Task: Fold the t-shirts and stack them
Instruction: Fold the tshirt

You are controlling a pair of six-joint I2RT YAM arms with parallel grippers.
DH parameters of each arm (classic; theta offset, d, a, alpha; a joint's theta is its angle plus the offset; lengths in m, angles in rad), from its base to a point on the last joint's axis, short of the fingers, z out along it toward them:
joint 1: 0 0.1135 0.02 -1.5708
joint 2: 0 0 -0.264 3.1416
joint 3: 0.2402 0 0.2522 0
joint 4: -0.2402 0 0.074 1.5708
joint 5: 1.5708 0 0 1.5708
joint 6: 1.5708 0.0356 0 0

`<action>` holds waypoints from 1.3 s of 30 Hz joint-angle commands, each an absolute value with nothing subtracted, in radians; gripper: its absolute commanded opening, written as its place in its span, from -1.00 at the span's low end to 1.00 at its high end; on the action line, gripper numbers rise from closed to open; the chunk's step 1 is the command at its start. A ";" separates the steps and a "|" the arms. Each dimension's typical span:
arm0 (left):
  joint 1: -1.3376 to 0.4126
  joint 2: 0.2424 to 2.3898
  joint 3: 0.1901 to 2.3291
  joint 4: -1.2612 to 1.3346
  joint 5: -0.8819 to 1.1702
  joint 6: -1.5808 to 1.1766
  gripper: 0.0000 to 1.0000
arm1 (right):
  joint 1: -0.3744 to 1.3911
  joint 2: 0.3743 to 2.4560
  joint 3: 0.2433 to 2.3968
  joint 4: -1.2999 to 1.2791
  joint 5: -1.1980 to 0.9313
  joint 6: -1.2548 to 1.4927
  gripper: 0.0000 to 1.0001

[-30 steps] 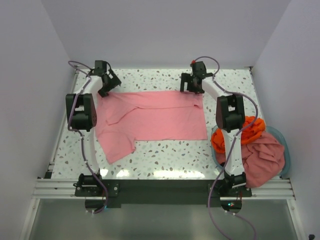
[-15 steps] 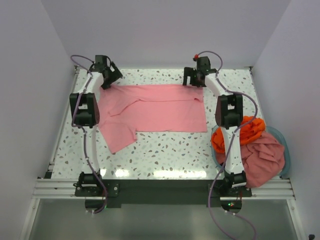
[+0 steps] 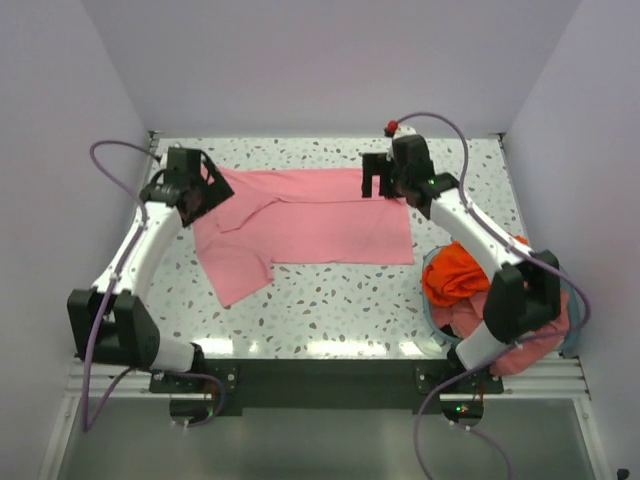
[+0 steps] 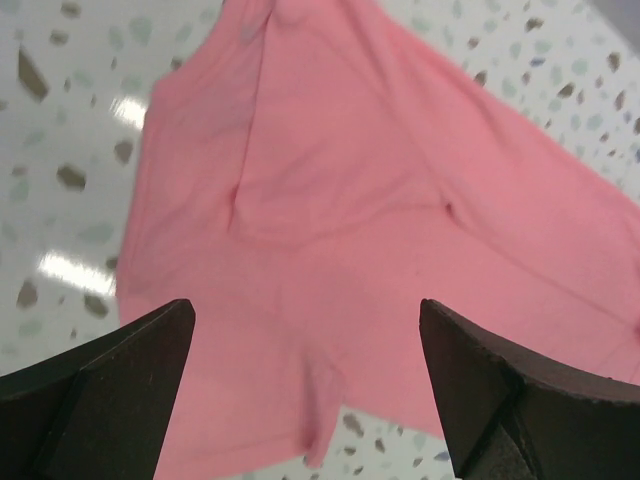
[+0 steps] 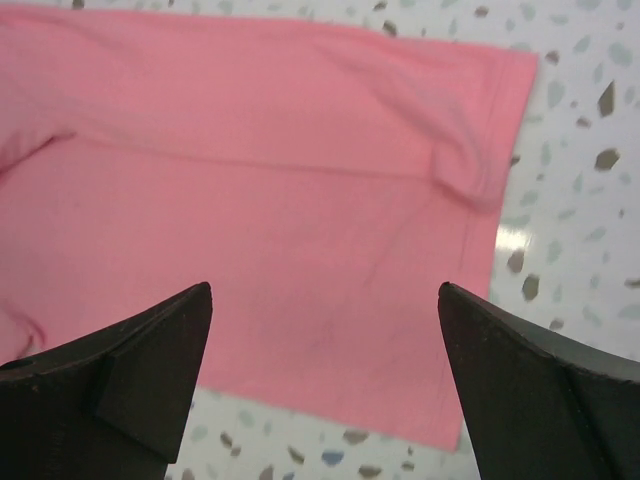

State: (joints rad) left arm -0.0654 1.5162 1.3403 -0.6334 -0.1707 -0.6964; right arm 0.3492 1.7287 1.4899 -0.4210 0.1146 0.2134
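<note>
A light pink t-shirt [image 3: 310,222] lies spread flat across the back of the speckled table, one sleeve reaching toward the front left. It also shows in the left wrist view [image 4: 360,200] and the right wrist view [image 5: 260,200]. My left gripper [image 3: 197,193] is open and empty above the shirt's back left corner. My right gripper [image 3: 377,180] is open and empty above its back right corner. An orange-red t-shirt [image 3: 470,272] and a darker salmon-pink t-shirt [image 3: 525,320] lie crumpled in the basket at the right.
A pale teal round basket [image 3: 568,280] sits at the right edge of the table [image 3: 340,310] beside the right arm's base. White walls close in the back and both sides.
Both grippers lifted away from the shirt's back corners and drew back toward the front. The shirt now lies flat, a little further back than a second ago.
</note>
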 commanded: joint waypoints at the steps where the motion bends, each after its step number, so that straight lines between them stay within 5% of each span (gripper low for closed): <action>1: -0.109 1.403 1.096 -0.781 -0.255 -0.810 1.00 | 0.374 1.535 1.214 -0.370 0.163 0.373 0.97; 12: -0.181 1.215 0.623 -0.735 -0.152 -0.942 1.00 | 0.391 1.302 0.930 -0.413 0.247 0.497 0.97; 15: -0.183 1.253 0.577 -0.646 -0.060 -0.930 0.85 | 0.391 1.308 0.920 -0.416 0.271 0.515 0.97; 22: -0.183 1.318 0.609 -0.657 -0.129 -0.927 0.03 | 0.391 1.312 0.920 -0.454 0.316 0.545 0.97; 26: -0.183 1.339 0.644 -0.624 -0.152 -0.922 -0.18 | 0.390 1.313 0.904 -0.471 0.298 0.531 0.97; 30: -0.183 1.394 0.673 -0.611 -0.144 -0.905 -0.71 | 0.391 1.319 0.896 -0.492 0.287 0.528 0.97; 31: -0.183 1.403 0.675 -0.604 -0.141 -0.900 -0.97 | 0.391 1.321 0.891 -0.497 0.273 0.529 0.97; 39: -0.183 1.327 0.637 -0.511 -0.150 -0.865 -1.00 | 0.457 1.458 0.923 -0.466 0.261 0.580 0.97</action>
State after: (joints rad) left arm -0.1795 1.3567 0.6720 -0.6319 -0.1230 -0.8925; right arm 0.4252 1.3941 0.8955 -0.4820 0.2665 0.5407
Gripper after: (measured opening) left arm 0.028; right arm 0.986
